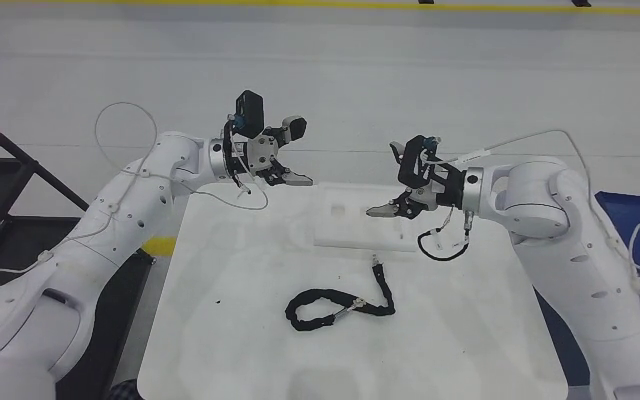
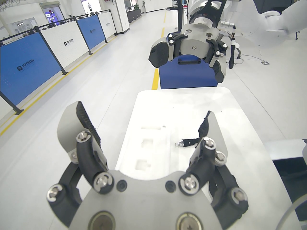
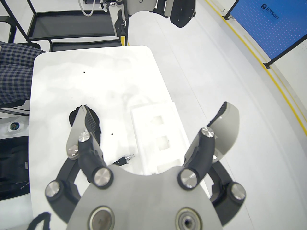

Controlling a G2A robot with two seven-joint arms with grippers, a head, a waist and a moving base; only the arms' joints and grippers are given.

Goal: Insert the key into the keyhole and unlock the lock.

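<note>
Lock (image 1: pixel 335 305), a black sleeved cable, lies looped near the middle of the counter (image 1: pixel 240 330), beside a white foam tray (image 1: pixel 340 228) at the far edge, where left end effector (image 1: pixel 300 155) and right end effector (image 1: pixel 384 181) both hang released

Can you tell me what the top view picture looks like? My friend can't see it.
A black cable lock lies curled on the white table, nearer the robot than a white foam tray. The left claw and the right claw hang open above the table's far side, facing each other, both empty.
</note>
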